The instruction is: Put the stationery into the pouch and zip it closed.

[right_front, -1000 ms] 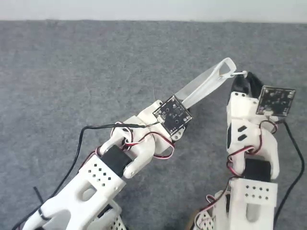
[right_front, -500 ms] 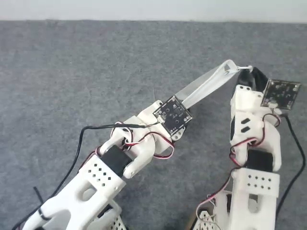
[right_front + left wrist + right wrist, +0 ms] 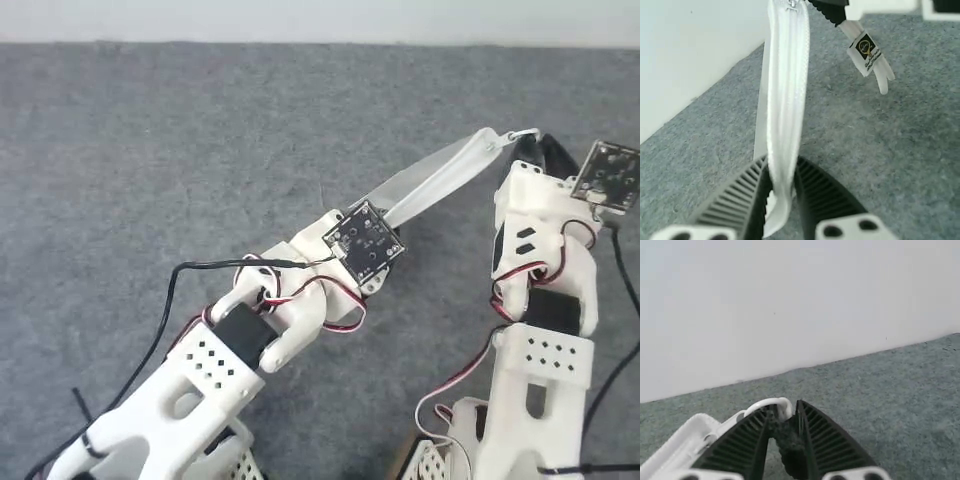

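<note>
The tabletop is covered in a grey, felt-like nap and ends at a plain white wall. The left arm comes in from the near left corner. Its left gripper has black ribbed jaws that are narrowed to a thin gap and pinch one end of the pouch.

The pouch is a long, flat sleeve of soft, translucent white plastic. It is stretched in a straight line between the two grippers, above the tabletop. A white zip line runs along its length.

At the far end of the pouch, a small printed tag and white cord ends hang loose. There the right gripper, also black and ribbed, is nearly closed on the white looped zip pull.
</note>
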Controlling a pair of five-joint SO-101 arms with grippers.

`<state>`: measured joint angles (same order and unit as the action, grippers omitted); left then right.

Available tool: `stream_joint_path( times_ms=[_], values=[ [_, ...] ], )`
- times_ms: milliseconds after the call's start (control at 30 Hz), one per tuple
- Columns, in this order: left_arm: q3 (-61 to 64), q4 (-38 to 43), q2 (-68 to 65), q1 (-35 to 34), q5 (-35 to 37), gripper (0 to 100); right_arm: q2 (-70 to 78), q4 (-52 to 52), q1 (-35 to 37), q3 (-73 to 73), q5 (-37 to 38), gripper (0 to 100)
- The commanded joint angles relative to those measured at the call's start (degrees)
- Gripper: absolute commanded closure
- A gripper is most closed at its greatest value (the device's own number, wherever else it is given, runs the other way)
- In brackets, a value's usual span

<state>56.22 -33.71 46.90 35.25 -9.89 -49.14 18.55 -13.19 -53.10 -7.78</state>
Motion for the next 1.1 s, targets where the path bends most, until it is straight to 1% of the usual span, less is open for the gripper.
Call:
stream_joint_path(
  times_ms=[0, 133, 333, 600, 833, 933, 1067],
  values=[
    [0.84, -1.67, 1.23, -1.32, 1.32, 99, 2.68, 0.31, -6.02, 3.34, -0.53, 99.2],
    [0.84, -1.67, 1.23, -1.32, 1.32, 99, 1.89, 3.03, -5.85, 3.43, -0.53, 98.1],
    [0.84, -1.67, 1.23, -1.32, 1.32, 99, -7.34, 13.85, -1.1, 3.34, -0.44, 81.5],
    [0.84, -1.67, 1.23, -1.32, 1.32, 99, -16.66, 22.11, 4.88, 2.99, -0.35, 83.3],
    [0.84, -1.58, 1.23, -1.41, 1.32, 99, -19.91, 27.65, 12.62, 2.9, -0.35, 83.3],
    [0.75, -1.49, 1.23, -1.49, 1.23, 99, -19.91, 28.0, 14.11, 2.11, -0.35, 83.5],
    [0.31, -1.23, 1.23, -4.04, 1.14, 99, -20.18, 23.78, 14.29, -2.46, -0.62, 83.6]
  ],
)
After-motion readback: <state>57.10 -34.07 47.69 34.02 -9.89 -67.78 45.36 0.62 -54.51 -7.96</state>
